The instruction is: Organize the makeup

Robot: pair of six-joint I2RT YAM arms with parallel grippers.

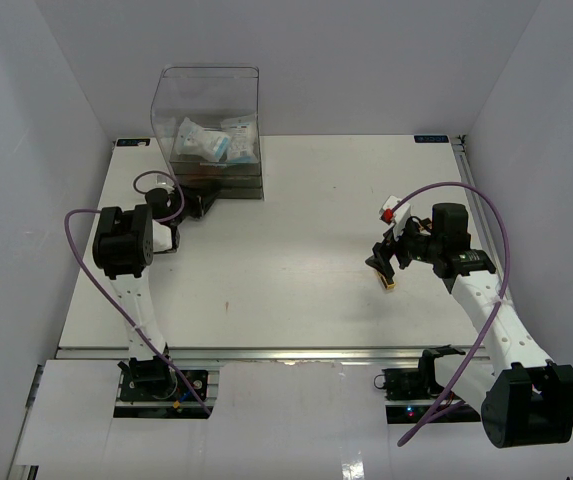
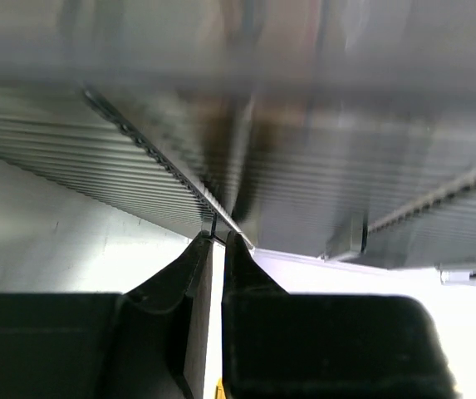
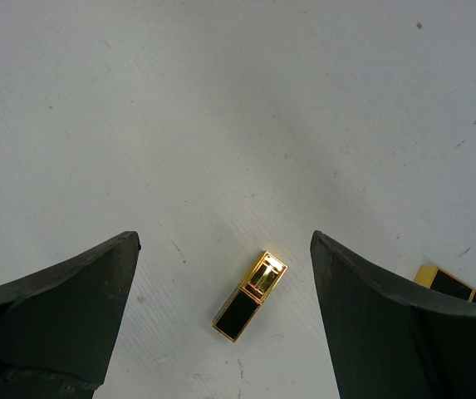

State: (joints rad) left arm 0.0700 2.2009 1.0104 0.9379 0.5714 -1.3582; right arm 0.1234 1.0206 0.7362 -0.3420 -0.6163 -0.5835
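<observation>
**Right arm.** I am holding my right gripper (image 3: 223, 241) wide apart above the white table (image 3: 221, 100), and it is gripping nothing. A short black-and-gold tube (image 3: 250, 297) is lying flat in the lower centre of the right wrist view. It is sitting between my two fingers and touching neither. A second black-and-gold tube (image 3: 447, 283) is showing at the lower right edge. My finger is covering part of it and the frame border is cutting off the rest. In the top view, right of centre, the first tube is showing only as a small gold glint under this gripper.

**Left arm.** I am holding my left gripper (image 2: 218, 239) close against a ribbed clear plastic surface (image 2: 321, 183) that is filling the upper part of the left wrist view. The fingers are standing narrow, with only a thin bright slit between them. The tips are meeting a thin dark ridge in the ribbing. I cannot tell whether they are pinching it, because the surface is blurred.

In the top view this gripper is sitting at the lower front of the large clear plastic box (image 1: 206, 100), in the upper left of the frame. Inside that box, clear blue-white packets (image 1: 211, 142) are lying in a heap. The part below them is too dark to make out.
</observation>
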